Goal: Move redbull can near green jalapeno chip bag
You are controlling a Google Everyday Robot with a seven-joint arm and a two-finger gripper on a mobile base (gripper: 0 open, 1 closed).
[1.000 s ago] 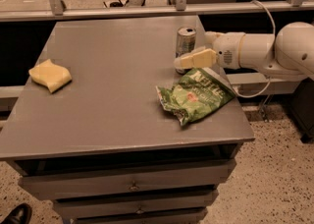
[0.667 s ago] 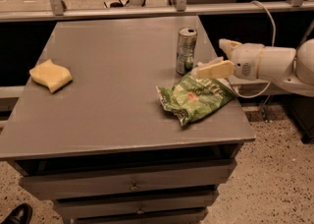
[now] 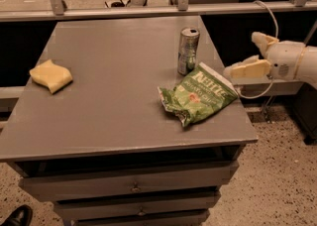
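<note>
Grey and matte, the worktop (image 3: pixel 109 111) carries three things. A slim silver-grey metal drink can (image 3: pixel 188 51) with bluish patches stands upright near the right edge, toward the far right corner. Its shiny top faces up, and whether it has been opened cannot be told. Just in front of it, toward the near edge, lies a crumpled green foil chip bag (image 3: pixel 197 93) with white "Kettle" lettering. The bag lies flat, with its white top edge turned toward the can and the right edge. The can's base stands just beside that top edge; whether the two touch cannot be told. Nothing of the bag's contents shows.

A pale yellow sponge-like lump (image 3: pixel 50 75) rests near the left edge, well apart from the can and the bag.

The robot's cream-coloured hand (image 3: pixel 241 54) hangs off the worktop, just past the right edge and level with the can. Its two fingers (image 3: pixel 250 68) are spread apart and grip nothing; it touches neither the can nor the bag. A white cable (image 3: pixel 270 14) loops above the arm.

Under the worktop sit grey drawers (image 3: pixel 129 183) with small knobs, all pushed shut, so their insides are hidden. The toe of a black shoe (image 3: pixel 15 216) shows on the speckled floor (image 3: pixel 277 180) by the near left corner.
</note>
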